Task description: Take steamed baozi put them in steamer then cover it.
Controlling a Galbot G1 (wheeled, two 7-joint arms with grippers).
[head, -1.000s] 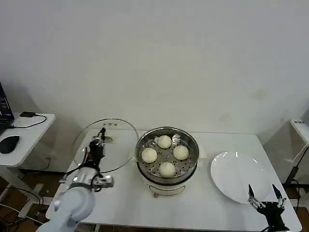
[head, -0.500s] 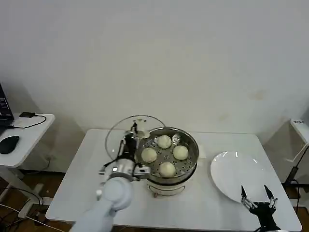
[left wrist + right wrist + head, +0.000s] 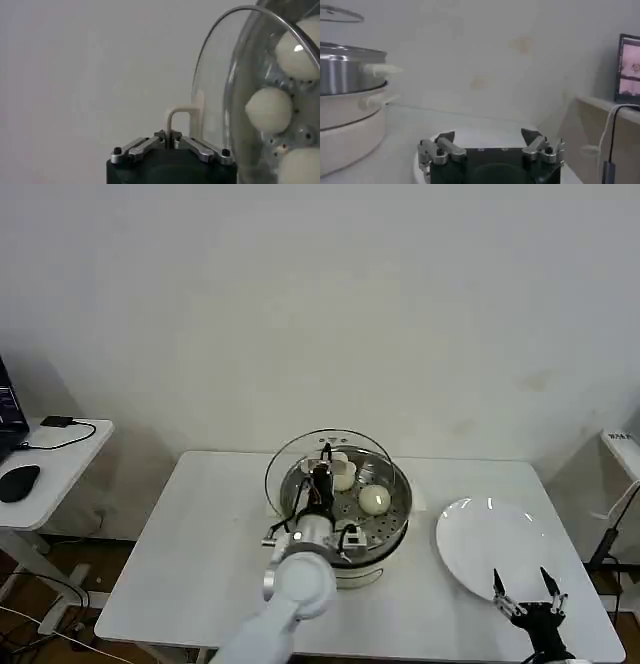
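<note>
While clamped in left gripper [image 3: 322, 477]: cover [image 3: 330, 474], held over steamer [image 3: 385, 529].
Right gripper [image 3: 528, 599] fingers spread, empty, beside plate [image 3: 480, 549].

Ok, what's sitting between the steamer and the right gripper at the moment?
In the head view, the white plate lies between the steamer and the open right gripper, on the table.

Three baozi [image 3: 268, 110] in sight, one steamer [image 3: 401, 519], one cover [image 3: 288, 461], one plate [image 3: 490, 552], one left hand [image 3: 170, 145], one right hand [image 3: 490, 142].
</note>
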